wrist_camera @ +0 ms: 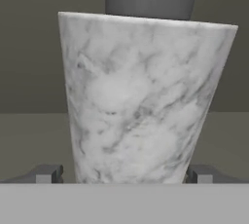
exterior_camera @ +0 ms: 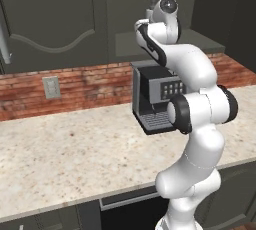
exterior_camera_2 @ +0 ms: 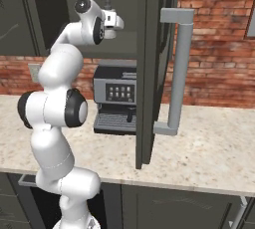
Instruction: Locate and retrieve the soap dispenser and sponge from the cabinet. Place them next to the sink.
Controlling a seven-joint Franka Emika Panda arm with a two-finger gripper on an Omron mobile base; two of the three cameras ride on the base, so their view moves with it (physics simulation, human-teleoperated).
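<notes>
**Q:** Left base view: where are you?

**A:** My arm rises at the counter, in front of the coffee machine. That machine is my landmark. My hand is raised above it, into the open cabinet. A grey pump nozzle shows just over my wrist; that is the top of the dispenser, standing on the shelf above the machine. A wall outlet sits on the brick backsplash, well to the left of the machine.

**Q:** Right base view: what does that side give?

**A:** The same reach. My hand is above the machine and inside the cabinet. The pump of the dispenser pokes up just behind my hand. The open cabinet door stands edge-on just right of the machine, its long handle facing the brick wall. I cannot read my jaws from this side.

**Q:** Hand view: how does the gripper stand?

**A:** My gripper is spread wide. One fingertip lies left of the dispenser, the other right of it. The marbled body stands upright between them, close against the camera, with its grey pump collar at the top. I cannot tell whether the tips touch it; a thin gap seems to show at each side. The shelf runs flat beneath the bottle.
</notes>
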